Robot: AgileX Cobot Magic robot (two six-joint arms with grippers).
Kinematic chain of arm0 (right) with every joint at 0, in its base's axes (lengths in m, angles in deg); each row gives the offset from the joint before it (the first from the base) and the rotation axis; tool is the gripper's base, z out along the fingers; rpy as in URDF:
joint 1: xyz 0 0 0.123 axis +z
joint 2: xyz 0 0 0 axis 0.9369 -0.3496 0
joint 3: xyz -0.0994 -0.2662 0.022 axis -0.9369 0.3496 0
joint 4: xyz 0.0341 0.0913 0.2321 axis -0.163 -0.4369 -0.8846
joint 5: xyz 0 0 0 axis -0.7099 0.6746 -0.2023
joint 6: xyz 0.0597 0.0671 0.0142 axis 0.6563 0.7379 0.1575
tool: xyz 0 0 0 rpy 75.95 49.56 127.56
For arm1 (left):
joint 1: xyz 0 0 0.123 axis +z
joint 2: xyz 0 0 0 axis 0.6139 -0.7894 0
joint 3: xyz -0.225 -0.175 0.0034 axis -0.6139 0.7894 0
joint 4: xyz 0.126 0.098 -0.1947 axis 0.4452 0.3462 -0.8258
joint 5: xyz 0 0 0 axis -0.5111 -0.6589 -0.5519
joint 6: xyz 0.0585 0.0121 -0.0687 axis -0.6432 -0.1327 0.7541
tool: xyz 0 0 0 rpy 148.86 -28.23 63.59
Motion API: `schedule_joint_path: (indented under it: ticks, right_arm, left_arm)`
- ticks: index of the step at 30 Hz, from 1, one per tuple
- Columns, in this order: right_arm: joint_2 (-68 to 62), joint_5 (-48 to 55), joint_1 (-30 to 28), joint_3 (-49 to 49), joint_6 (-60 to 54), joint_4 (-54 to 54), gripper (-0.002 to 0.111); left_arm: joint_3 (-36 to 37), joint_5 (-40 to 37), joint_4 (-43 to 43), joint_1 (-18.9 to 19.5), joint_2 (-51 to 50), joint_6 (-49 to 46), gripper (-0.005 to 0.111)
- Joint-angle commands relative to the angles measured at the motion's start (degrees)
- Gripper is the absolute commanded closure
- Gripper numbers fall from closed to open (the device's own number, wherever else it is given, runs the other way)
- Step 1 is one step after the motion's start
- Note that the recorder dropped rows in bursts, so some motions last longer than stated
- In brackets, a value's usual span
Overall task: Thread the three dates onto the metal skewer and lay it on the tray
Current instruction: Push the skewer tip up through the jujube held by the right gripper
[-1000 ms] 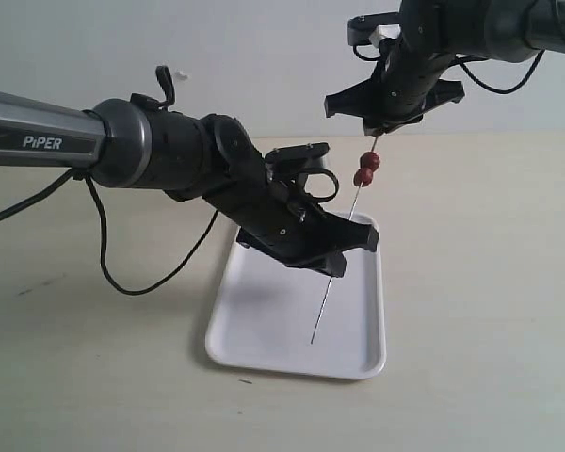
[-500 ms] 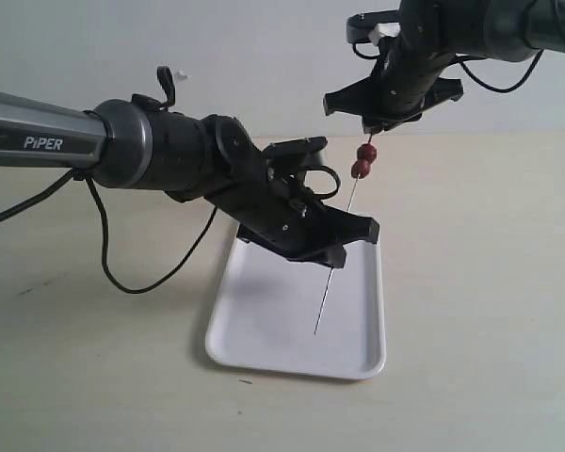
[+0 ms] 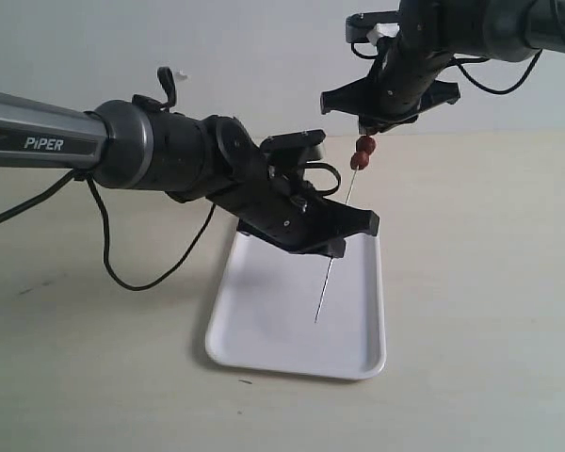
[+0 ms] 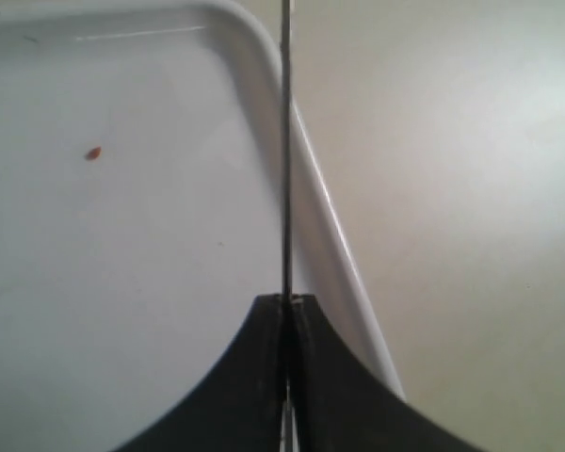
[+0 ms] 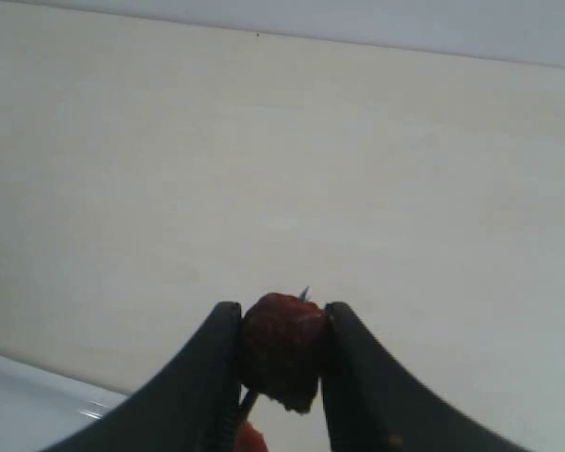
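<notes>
Pinching the skewer (image 4: 286,141) partway along, the left gripper (image 3: 337,243) had its fingers pressed together on the rod, which slanted over the tray (image 3: 264,350). Whether the lower tip touched the tray could not be told. The right gripper (image 5: 282,325) was clamped on the top date (image 5: 281,353) at the upper end, the point poking through. Two more dates (image 3: 360,160) sat just beneath it on the rod.

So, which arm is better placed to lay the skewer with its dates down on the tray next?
Left. The left gripper is shut on the metal skewer directly above the tray. The right gripper only pinches the top date high up, and would likely just release.
</notes>
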Motion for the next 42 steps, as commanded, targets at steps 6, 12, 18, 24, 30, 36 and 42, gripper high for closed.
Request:
schedule_joint_path:
  ticks: [6,12,18,24,30,36,42]
  right_arm:
    - [0.8,1.9,0.0,-0.4,-0.4,-2.3,0.080]
    - [0.8,2.3,0.0,-0.4,-0.4,-4.3,0.080]
    - [0.8,3.4,0.0,-0.4,-0.6,-5.2,0.080]
    - [0.8,3.5,0.0,-0.4,-0.5,-5.4,0.080]
    - [0.8,3.0,0.0,-0.4,-0.5,-5.4,0.078]
    - [0.8,1.8,0.0,-0.4,-0.1,-4.7,0.058]
    - [0.9,0.4,0.0,-0.4,0.9,-2.4,0.043]
  left_arm:
    - [-0.6,3.4,-0.7,0.2,0.6,0.7,0.107]
    - [-0.6,4.2,-1.2,0.2,0.6,0.7,0.107]
    - [-0.6,4.5,-1.7,0.2,0.6,0.7,0.107]
    - [-0.6,4.5,-1.7,0.2,0.6,0.7,0.107]
    - [-0.6,4.5,-1.7,0.2,0.6,-0.6,0.107]
    - [-0.6,4.0,-1.7,0.2,0.6,-0.7,0.107]
    - [-0.6,2.9,-1.6,0.2,0.6,-2.1,0.107]
